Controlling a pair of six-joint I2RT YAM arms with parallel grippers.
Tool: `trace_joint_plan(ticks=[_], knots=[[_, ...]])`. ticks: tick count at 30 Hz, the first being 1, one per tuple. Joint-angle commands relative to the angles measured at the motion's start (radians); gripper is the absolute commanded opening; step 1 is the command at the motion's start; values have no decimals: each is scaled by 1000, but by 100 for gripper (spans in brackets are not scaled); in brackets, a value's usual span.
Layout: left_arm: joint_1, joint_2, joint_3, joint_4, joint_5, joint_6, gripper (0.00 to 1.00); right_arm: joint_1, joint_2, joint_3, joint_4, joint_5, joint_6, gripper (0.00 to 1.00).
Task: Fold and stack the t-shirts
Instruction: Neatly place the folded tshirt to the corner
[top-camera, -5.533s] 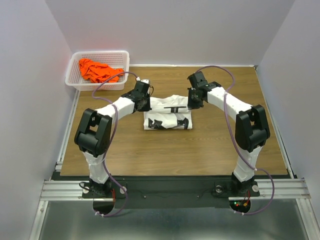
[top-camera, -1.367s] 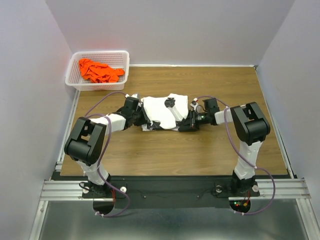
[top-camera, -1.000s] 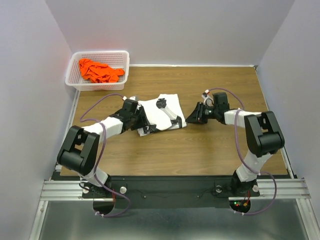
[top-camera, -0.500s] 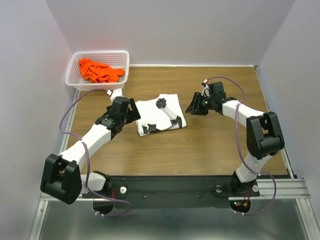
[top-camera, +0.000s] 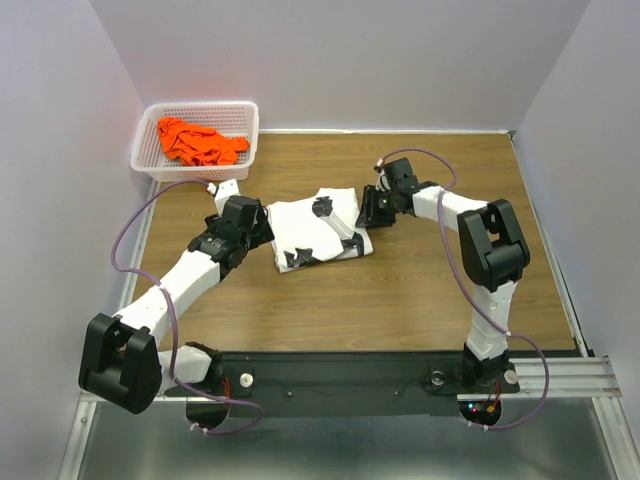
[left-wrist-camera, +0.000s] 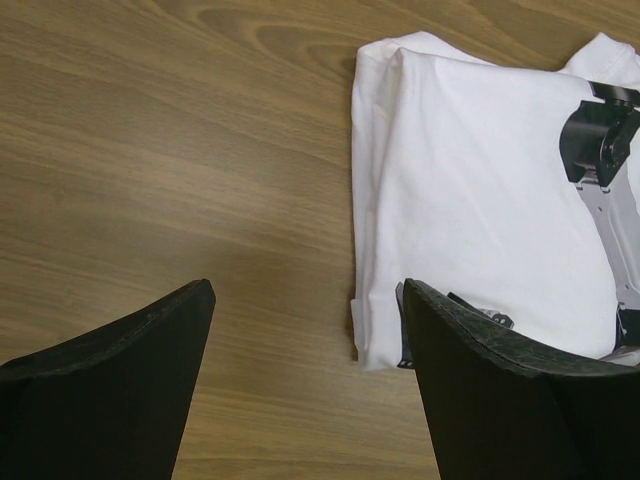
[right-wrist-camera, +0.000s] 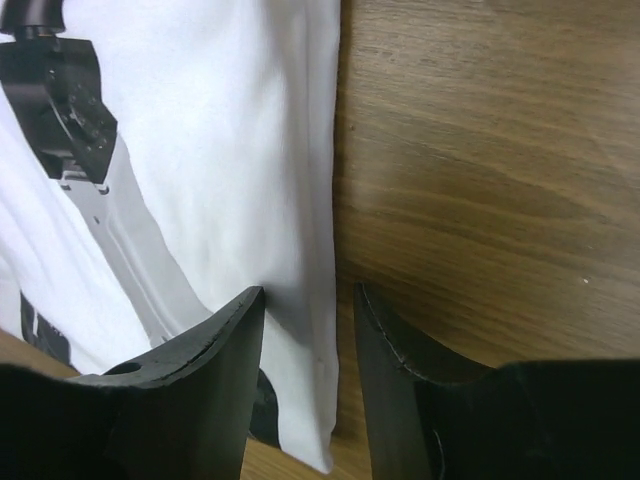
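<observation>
The white t-shirt (top-camera: 315, 230) lies folded on the wooden table, black printed marks facing up. My left gripper (top-camera: 266, 230) hovers at its left edge, open wide with nothing held; in the left wrist view the shirt (left-wrist-camera: 480, 200) reaches the right finger (left-wrist-camera: 500, 390) and bare wood fills the left gripper (left-wrist-camera: 305, 300). My right gripper (top-camera: 368, 208) is at the shirt's right edge. In the right wrist view the right gripper (right-wrist-camera: 310, 300) is open, with the shirt's (right-wrist-camera: 230, 130) edge between the jaws. The orange t-shirt (top-camera: 198, 142) lies crumpled in the basket.
A white mesh basket (top-camera: 200, 105) stands at the table's back left corner. Bare wooden table (top-camera: 420, 290) extends in front of and to the right of the shirt. Grey walls close in the left, back and right sides.
My left gripper has let go of the white shirt, opened and drawn back to its left. My right gripper has moved left, onto the shirt's right edge. The shirt now lies flat.
</observation>
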Motion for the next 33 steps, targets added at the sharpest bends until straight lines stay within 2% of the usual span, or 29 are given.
trace_joint_plan(ticks=[1,5,9,10,11,12,14,19,23,26,29,33], knots=[[-3,-39,9,6,-36,-3,88,44,40,63,-49,61,-56,46],[-3,-55,-14,32,-40,-3,88,87,95,105,-107,116,-84,43],[-3,-66,-33,52,-62,9,88,87,111,108,-152,228,-90,33],[-2,-70,-37,58,-76,18,88,87,108,103,-161,268,-94,30],[-3,-75,-41,65,-88,33,88,86,100,96,-184,411,-111,15],[-3,-75,-43,65,-88,33,88,83,94,90,-184,413,-122,15],[-3,-81,-47,75,-103,56,88,66,79,77,-199,513,-160,1],[-3,-102,-67,109,-120,76,88,-75,24,34,-210,685,-237,1],[-3,-99,-80,112,-112,67,88,-211,0,48,-208,933,-367,1],[-3,-99,-81,114,-109,69,88,-270,34,120,-207,1100,-485,1],[-3,-105,-83,111,-111,72,87,-342,71,198,-190,1196,-559,4],[-2,-118,-75,104,-103,70,87,-439,95,264,-153,1236,-597,10]])
